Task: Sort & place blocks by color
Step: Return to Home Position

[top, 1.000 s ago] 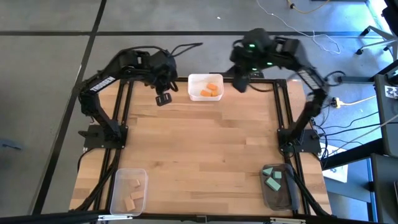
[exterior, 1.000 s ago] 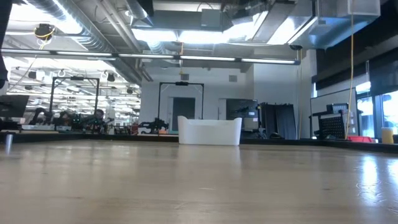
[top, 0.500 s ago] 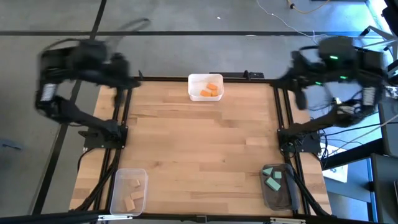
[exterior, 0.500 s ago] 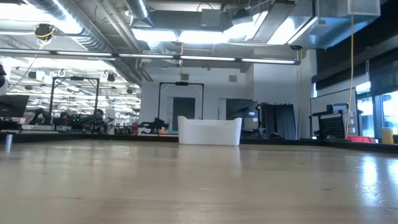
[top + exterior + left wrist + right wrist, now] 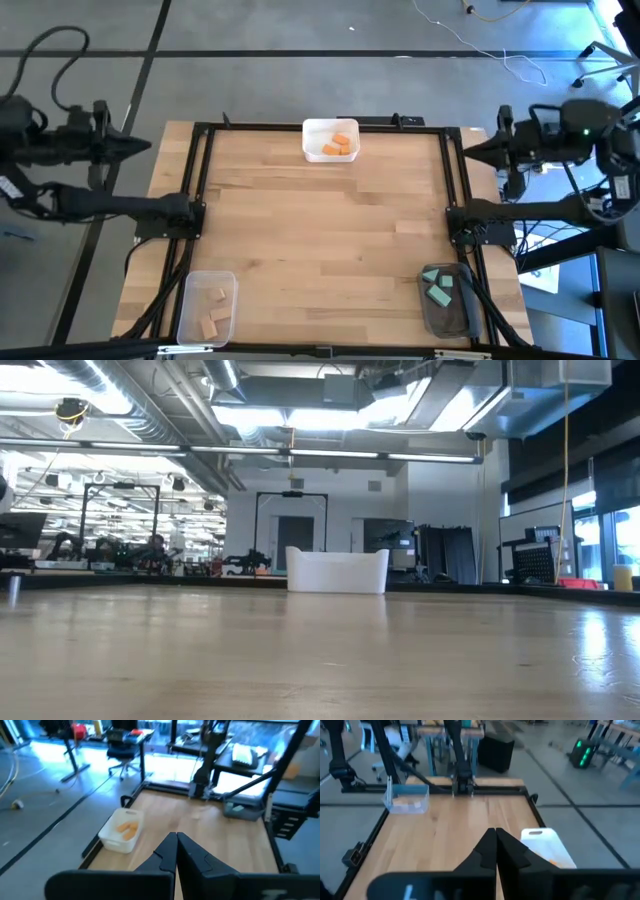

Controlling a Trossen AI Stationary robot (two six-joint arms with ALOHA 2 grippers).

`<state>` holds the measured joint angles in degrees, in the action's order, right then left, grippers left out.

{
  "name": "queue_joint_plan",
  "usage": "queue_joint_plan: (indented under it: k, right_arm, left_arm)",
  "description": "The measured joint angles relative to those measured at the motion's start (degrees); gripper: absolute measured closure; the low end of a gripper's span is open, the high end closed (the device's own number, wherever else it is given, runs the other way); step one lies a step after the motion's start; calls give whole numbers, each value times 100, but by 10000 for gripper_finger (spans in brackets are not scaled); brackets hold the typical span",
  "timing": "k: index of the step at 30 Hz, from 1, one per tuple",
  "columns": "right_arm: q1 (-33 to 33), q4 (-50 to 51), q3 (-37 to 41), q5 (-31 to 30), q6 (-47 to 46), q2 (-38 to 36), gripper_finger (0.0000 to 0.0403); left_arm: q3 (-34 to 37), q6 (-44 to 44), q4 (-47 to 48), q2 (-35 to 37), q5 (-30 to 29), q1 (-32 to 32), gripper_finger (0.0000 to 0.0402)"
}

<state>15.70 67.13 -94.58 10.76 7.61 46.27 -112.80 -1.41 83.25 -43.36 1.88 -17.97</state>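
floor grey concrete (image 5: 300,30) | ceiling strip lights (image 5: 330,415) lit | office chair (image 5: 124,756) beyond

1.0 s back: left gripper (image 5: 138,146) hung over the far edge of the table (image 5: 330,230), with the white bin (image 5: 330,140) just beside its jaws. The right gripper (image 5: 474,152) flanked the bin's other side, equally close.
0.5 s back: both arms were mid-swing outward, grippers near the side rails.
Now: the left gripper had cleared the tabletop, the right one was still over its right edge, tips turned inward toward the table. The bin was well apart from either set of jaws, lying ahead of them rather than beside them.
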Motion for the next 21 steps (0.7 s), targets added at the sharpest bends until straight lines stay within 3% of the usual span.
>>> queue_joint_plan:
  k: [7, 14, 21]
  right_arm:
    - [0, -916, 1770, -1, -597, -1525, 403]
    - [0, -1328, 2856, -13, -1338, -3085, 403]
    - [0, -1943, 3745, -14, -1297, -4525, 403]
  left_arm:
    - [1238, 32, -553, 1240, 28, 0, 401]
    - [2186, 180, -1212, 2437, -6, 2, 401]
    - [3121, -275, -1573, 3709, -184, 1, 401]
